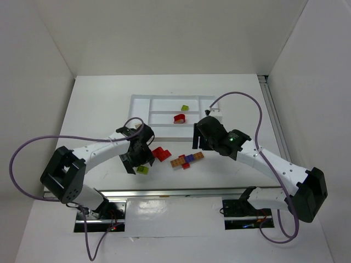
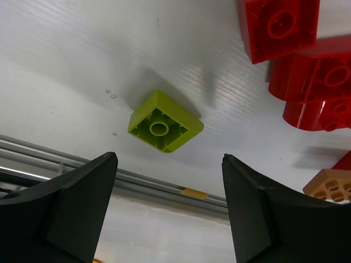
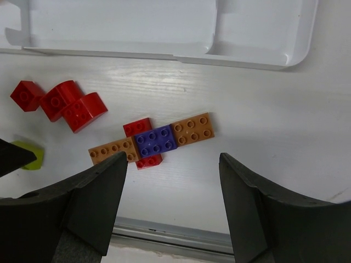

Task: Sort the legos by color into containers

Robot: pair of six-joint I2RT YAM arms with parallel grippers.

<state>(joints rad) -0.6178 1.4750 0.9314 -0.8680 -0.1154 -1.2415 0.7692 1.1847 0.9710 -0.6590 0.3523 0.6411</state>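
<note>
A lime green lego [image 2: 164, 122] lies upside down on the table, also in the top view [image 1: 143, 169]. My left gripper [image 2: 169, 170] is open and empty just near of it, low over the table. Red legos [image 2: 307, 60] lie beside it, seen from above too [image 1: 160, 153]. A joined cluster of orange-brown, blue-purple and red legos [image 3: 155, 140] lies at the table's middle [image 1: 187, 159]. My right gripper [image 3: 173, 167] is open and empty above that cluster. The white tray [image 1: 140, 112] holds a lime lego [image 1: 185, 108] and a red lego [image 1: 179, 118].
The grey rail of the table's near edge [image 2: 55, 156] runs just short of the left fingers [image 2: 82, 186]. The tray's near rim [image 3: 164, 52] lies beyond the cluster. White walls enclose the table at the left, the right and the back.
</note>
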